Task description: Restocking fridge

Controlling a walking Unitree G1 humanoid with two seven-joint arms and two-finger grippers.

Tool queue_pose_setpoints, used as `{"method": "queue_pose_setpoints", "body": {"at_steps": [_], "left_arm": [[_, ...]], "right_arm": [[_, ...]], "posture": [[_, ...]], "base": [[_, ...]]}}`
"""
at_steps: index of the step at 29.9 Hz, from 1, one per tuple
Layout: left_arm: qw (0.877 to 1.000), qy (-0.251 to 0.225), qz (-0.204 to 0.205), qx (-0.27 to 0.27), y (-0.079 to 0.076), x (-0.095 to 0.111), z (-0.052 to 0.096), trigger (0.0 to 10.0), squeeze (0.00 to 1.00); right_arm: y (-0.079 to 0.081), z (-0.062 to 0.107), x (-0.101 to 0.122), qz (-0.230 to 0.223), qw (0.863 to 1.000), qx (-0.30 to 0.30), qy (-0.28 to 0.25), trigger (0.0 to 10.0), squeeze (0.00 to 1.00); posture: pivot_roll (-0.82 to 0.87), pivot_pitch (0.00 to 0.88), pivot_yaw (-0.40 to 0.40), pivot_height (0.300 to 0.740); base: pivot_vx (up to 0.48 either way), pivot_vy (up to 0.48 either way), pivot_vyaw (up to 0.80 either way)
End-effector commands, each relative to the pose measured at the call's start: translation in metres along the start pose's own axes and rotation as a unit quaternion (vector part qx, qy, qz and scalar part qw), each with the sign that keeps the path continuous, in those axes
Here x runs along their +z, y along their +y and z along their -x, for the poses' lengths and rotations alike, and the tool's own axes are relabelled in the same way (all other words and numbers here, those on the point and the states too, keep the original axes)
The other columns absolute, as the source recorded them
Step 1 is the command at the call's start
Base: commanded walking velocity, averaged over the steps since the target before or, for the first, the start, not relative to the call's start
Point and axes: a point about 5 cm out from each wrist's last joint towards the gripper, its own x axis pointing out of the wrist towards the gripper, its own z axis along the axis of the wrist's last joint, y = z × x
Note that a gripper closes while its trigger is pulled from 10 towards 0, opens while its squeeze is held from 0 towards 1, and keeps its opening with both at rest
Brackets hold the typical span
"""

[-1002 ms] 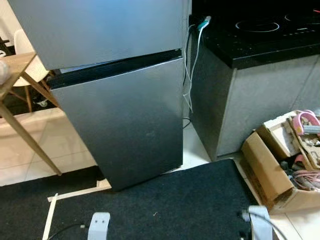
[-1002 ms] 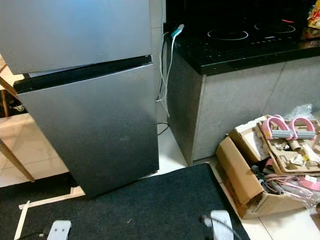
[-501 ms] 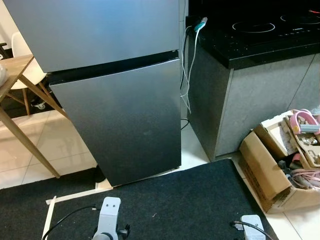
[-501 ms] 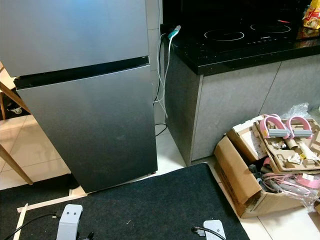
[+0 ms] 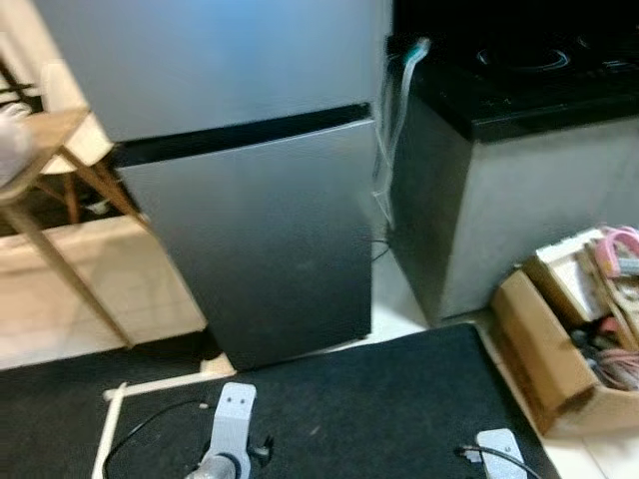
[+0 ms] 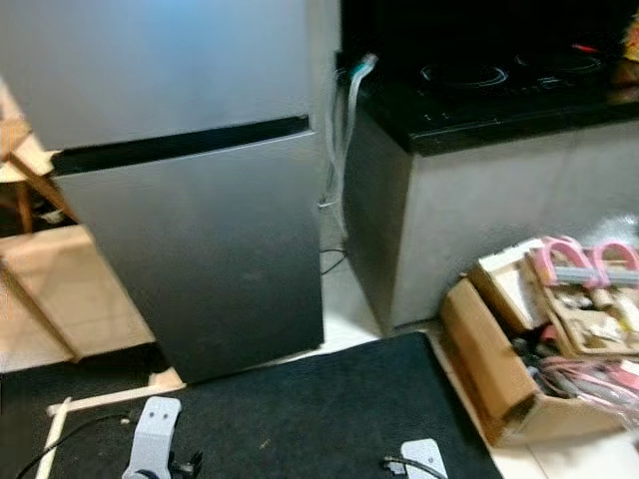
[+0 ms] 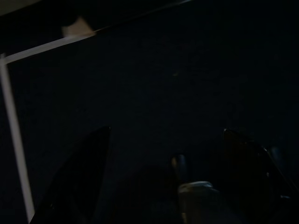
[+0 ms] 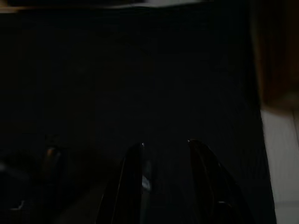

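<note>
Steel fridge [image 5: 250, 200] doors closed | left claw [image 7: 163, 154] wide, empty | right claw [image 8: 163, 161] narrowly parted, empty

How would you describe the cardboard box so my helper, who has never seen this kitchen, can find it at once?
Start at the tall silver fridge; to its right stands a grey counter with a black cooktop. On the floor at that counter's foot, beside the black mat, sits the open cardboard box. Its clutter, with two pink loop-shaped pieces on top, sets it apart.
</note>
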Motion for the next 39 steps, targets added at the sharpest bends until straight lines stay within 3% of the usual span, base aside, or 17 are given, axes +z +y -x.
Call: {"method": "queue_pose_setpoints", "body": {"at_steps": [1,10,18,39], "left_arm": [[1.0,0.005,0.003,0.001,0.0,-0.004,0.001,10.0,0.0],[0.999,-0.037,-0.002,0.002,-0.003,0.014,-0.002,10.0,0.0],[0.998,-0.057,0.006,0.0,-0.005,0.022,-0.002,10.0,0.0],[0.998,-0.059,0.03,-0.001,-0.006,0.02,-0.002,10.0,0.0]], "right_arm": [[0.004,0.0,0.001,0.004,1.0,0.007,-0.005,10.0,0.0],[0.003,0.0,0.002,0.017,1.0,0.008,-0.011,10.0,0.0],[0.004,0.0,0.002,0.01,1.0,0.016,-0.017,10.0,0.0],[0.004,0.001,-0.001,0.028,0.999,0.024,-0.009,10.0,0.0]], "posture": [[-0.08,0.062,0.091,0.726],[-0.08,0.06,0.088,0.726],[-0.08,0.063,0.088,0.726],[-0.09,0.053,0.09,0.726]], "base": [[0.0,0.0,0.8],[0.0,0.0,0.78],[0.0,0.0,0.0],[0.278,0.0,0.0]]}}
